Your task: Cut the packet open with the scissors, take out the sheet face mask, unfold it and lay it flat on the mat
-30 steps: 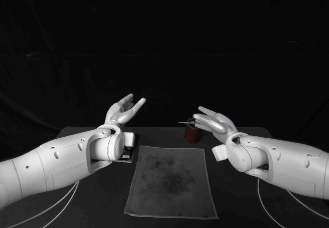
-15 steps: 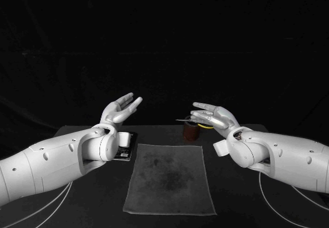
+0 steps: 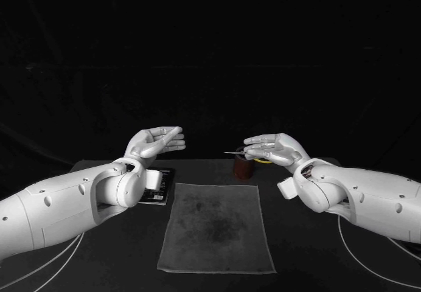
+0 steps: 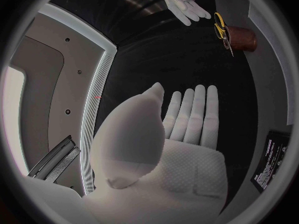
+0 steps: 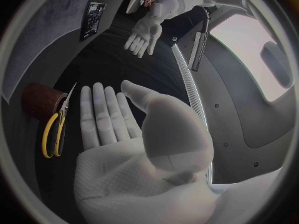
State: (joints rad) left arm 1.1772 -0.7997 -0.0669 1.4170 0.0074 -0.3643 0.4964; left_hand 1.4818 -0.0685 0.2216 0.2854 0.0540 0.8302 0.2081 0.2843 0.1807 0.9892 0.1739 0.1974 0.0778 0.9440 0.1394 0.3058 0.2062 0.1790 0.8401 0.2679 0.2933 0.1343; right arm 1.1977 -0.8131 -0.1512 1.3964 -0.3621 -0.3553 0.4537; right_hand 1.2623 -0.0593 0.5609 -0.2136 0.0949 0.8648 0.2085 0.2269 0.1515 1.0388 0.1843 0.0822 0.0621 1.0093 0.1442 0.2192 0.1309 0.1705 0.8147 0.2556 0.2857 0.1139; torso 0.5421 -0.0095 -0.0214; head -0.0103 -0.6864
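Place: it looked like a robot test room, a kind of lab.
Robot: a white left arm (image 3: 61, 207) and a white right arm (image 3: 368, 194) reached over the table (image 3: 298, 243).
Back: a black curtain (image 3: 210, 61) hung behind.
Table top: black, with one grey mat (image 3: 215, 228).
Wires: white cables (image 3: 342, 240) lay by the arms.

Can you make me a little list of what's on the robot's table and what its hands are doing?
Left hand: raised, holding nothing
Right hand: raised, holding nothing
Yellow-handled scissors: lying across the top of a brown round cup, not picked up
Dark printed packet: lying beside the mat, under the left arm
Grey cloth mat: lying flat in front of the cup
Job so far: not begun
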